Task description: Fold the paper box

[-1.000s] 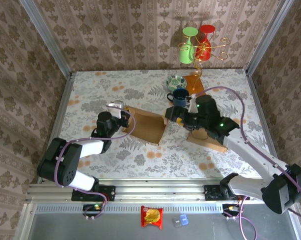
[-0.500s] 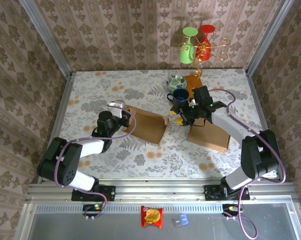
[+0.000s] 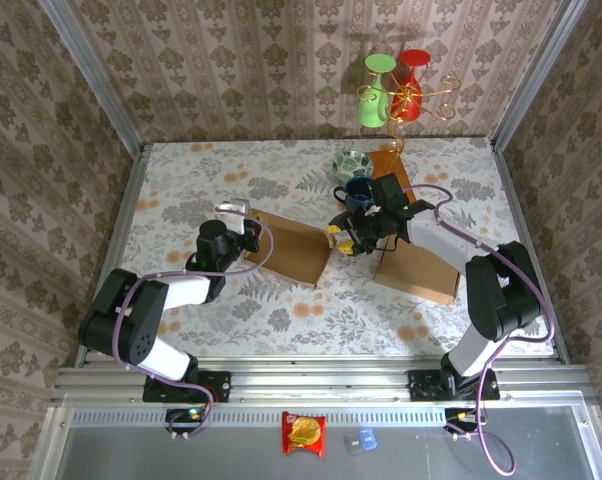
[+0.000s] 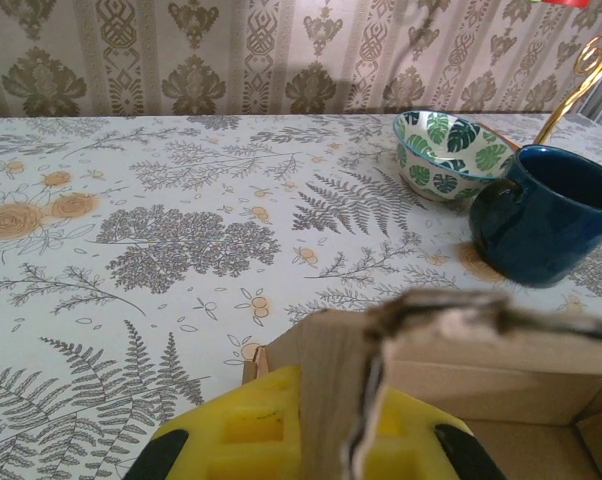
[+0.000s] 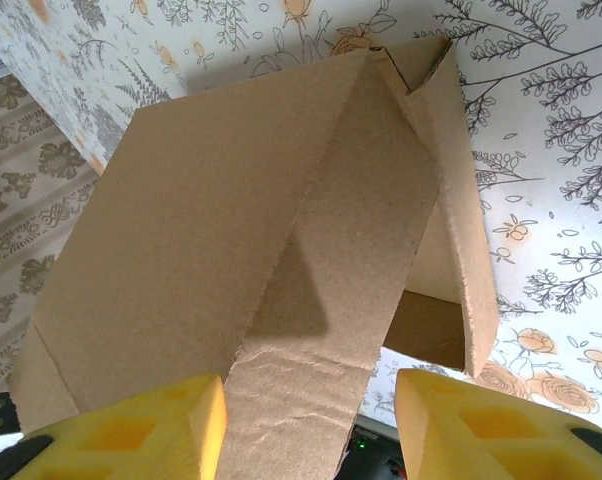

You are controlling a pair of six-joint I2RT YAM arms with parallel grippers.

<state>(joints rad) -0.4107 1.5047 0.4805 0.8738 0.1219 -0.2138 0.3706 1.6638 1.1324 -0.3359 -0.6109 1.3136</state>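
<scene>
Your left gripper (image 4: 353, 440) pinches the paper box (image 3: 291, 250); your right gripper (image 5: 309, 428) straddles one flap.
The left fingers are pressed together on a cardboard edge. The right fingers stand half spread either side of the flap, and you cannot tell whether they press it. The box lies mid-frame on the floral table (image 3: 231, 310), with a blue mug (image 3: 359, 192) and a leaf-patterned bowl (image 3: 353, 163) just above, right of centre.
</scene>
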